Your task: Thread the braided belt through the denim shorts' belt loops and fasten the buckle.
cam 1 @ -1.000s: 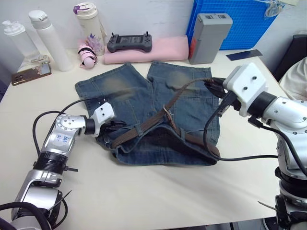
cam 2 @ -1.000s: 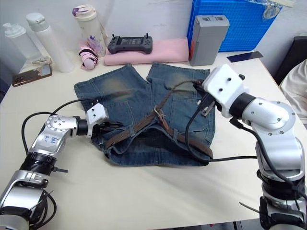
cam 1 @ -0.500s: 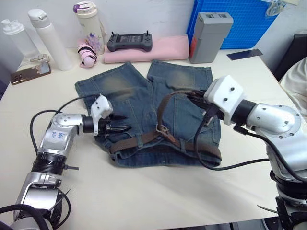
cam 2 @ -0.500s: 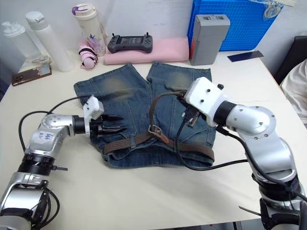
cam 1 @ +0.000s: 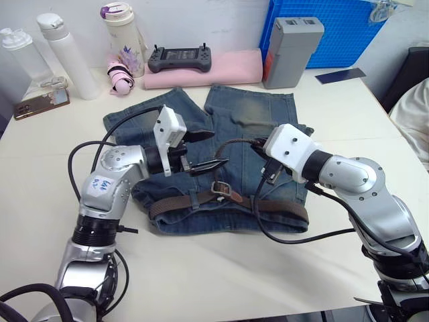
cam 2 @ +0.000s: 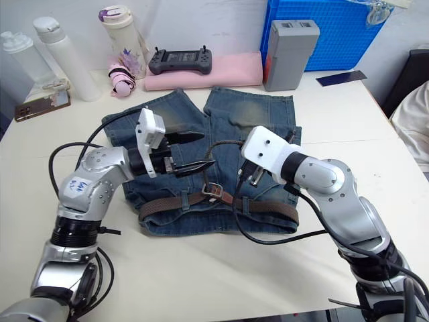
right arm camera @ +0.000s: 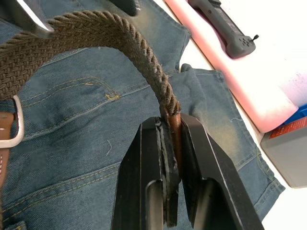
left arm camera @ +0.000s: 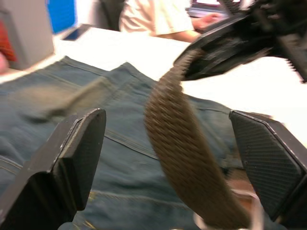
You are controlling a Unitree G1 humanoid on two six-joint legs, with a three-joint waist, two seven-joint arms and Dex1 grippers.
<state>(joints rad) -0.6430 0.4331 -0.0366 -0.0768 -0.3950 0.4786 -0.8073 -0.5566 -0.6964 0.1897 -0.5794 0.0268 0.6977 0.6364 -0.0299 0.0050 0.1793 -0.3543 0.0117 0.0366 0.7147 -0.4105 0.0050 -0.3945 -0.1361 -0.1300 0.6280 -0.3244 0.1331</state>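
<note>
**Fastening step: tail end pinched, buckle waiting**

Belt (cam 1: 228,202) already runs along the waistband of the shorts (cam 1: 251,124) on the desk (cam 1: 201,268); I can't confirm every loop is threaded. Looks like the fastening stage.

- Right hand (right arm camera: 170,139): clamped on the belt's leather-tipped tail, strap arching up from its fingers toward the buckle (cam 1: 222,189).
- Left hand (cam 1: 204,149): fingers spread wide, holding nothing, raised just above the shorts, with the arched strap passing between its fingers (left arm camera: 79,143).
- Buckle lies flat at the waistband, below and between both hands.

Next move, my read: left hand closes on the arched strap, then right lets go of the tail. Tricky, because the braid is floppy and the frame can slide.

View notes: right wrist view confirms the grip on the tail, which the head views hide behind the wrist housing. Left wrist view shows the strap sitting untouched in the gap. Head views alone show the full belt run.
</note>
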